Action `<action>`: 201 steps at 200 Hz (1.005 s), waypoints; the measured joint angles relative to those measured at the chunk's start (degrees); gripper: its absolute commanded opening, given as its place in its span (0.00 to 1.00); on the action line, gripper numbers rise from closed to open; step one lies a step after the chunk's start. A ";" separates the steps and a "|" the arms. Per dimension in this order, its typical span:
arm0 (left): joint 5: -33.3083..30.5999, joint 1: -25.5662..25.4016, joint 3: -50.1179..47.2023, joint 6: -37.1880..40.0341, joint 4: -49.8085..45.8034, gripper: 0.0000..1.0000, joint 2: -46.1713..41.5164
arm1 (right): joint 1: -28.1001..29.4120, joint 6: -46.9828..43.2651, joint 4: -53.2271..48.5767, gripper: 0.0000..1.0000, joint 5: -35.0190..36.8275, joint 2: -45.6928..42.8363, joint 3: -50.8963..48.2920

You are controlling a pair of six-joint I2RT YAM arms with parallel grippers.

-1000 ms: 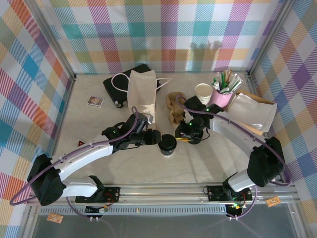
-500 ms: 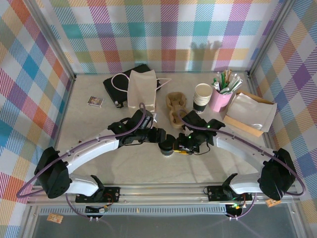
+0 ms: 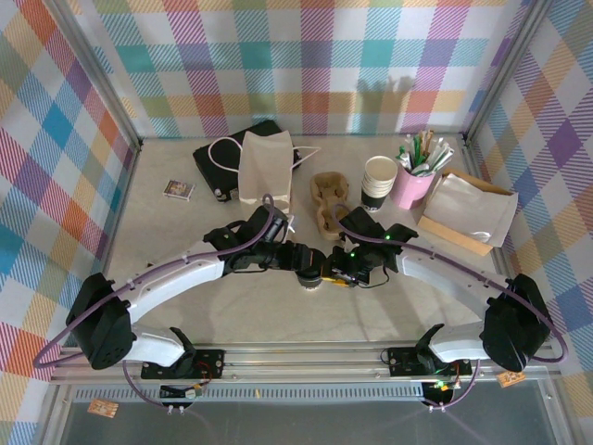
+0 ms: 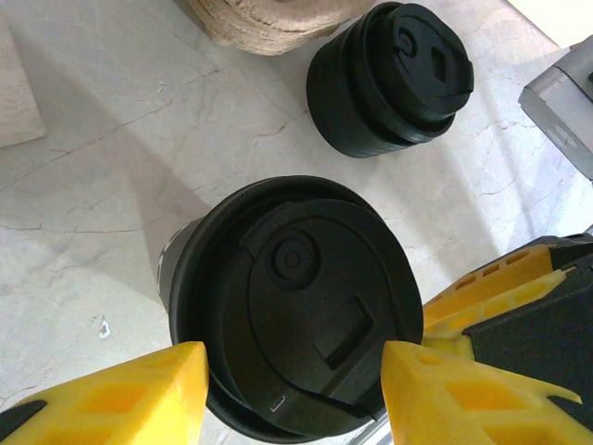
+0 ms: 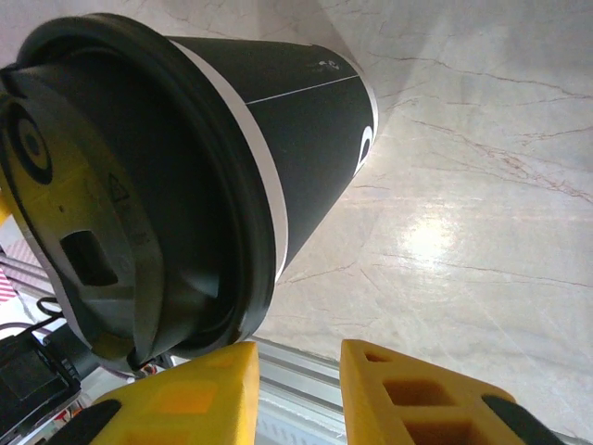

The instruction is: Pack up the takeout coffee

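Lidded takeout coffee stands upright at the centre of the table, with both grippers at it.
The left gripper is nearer. The lid sits directly between its 2 spread jaws and the cup's axis is vertical, but whether the jaws press the rim cannot be told. The right gripper has the cup to the upper left of its jaws, which stand slightly parted with nothing between them. In the top view the arms hide part of the cup.
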 measured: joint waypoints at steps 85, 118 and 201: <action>2.99 0.00 -2.36 -4.37 0.15 0.51 -2.23 | -1.95 -0.46 -0.02 0.31 0.83 1.55 0.39; 3.91 0.00 -2.45 -4.83 0.04 0.51 -2.86 | -3.04 -1.29 -0.02 0.33 1.33 1.57 1.14; 4.09 0.00 -2.32 -4.31 -4.35 0.51 -6.36 | -6.10 -2.84 0.24 0.33 2.84 3.10 4.81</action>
